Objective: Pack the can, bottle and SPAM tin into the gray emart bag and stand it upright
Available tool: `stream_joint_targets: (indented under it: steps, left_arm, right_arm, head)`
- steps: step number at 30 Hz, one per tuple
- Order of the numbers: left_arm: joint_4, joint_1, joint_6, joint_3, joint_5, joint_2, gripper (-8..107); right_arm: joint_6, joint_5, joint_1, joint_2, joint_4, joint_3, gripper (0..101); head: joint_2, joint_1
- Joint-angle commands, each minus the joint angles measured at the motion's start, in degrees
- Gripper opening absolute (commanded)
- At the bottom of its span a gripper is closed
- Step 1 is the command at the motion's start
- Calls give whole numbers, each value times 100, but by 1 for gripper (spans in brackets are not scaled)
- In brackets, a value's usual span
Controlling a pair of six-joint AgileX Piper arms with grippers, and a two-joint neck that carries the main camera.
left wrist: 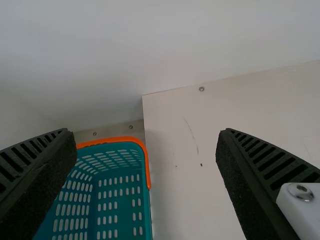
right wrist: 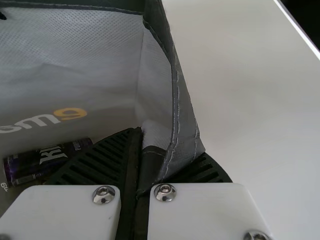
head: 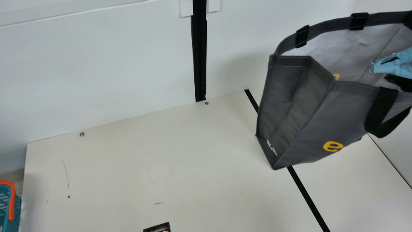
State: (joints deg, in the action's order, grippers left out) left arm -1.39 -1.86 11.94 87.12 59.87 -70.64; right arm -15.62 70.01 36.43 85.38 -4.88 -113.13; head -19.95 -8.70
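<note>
Setting the gray emart bag [head: 299, 116] squarely on its base is judged to be the step in hand. The bag is seen at the right of the worktop [head: 145, 167], mouth open and body tilted, beside the white wall [head: 112, 74]. The can [right wrist: 37, 162] is lying on its side inside it. For a sound result, the rim [right wrist: 182, 110] should be guided slowly until the side panels are vertical, and the base should be pressed flat before any release. Pull should be applied evenly, since a tug at one corner could fold the soft wall or roll the contents against one side. Once the base is seated, the fabric should be let go gently and the bag's balance checked. The right end effector [right wrist: 150, 155] is closed to a narrow gap, with the bag's rim fabric pinched between its ribbed fingers; one finger is placed inside the bag, the other outside. The left end effector [left wrist: 145, 131] is spread wide with nothing gripped, and is held above the left side near the teal basket [left wrist: 117, 200]. The light blue item [head: 394, 64] at the bag mouth cannot be identified.
</note>
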Motion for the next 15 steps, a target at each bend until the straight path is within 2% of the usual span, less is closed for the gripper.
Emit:
stream_joint_targets:
  steps: [1,10,15]
  left_arm:
    - [0,0,0,0,0,0,90]
    - [0,0,0,0,0,0,90]
    - [0,0,0,0,0,0,90]
  right_arm:
    - [-28,-11,189,6,44,28,0]
    - [-217,-11,735,55,288,158,0]
    - [-241,-11,866,91,397,274,17]
  head:
    - [-5,-130]
    - [-5,-130]
    - [-5,-130]
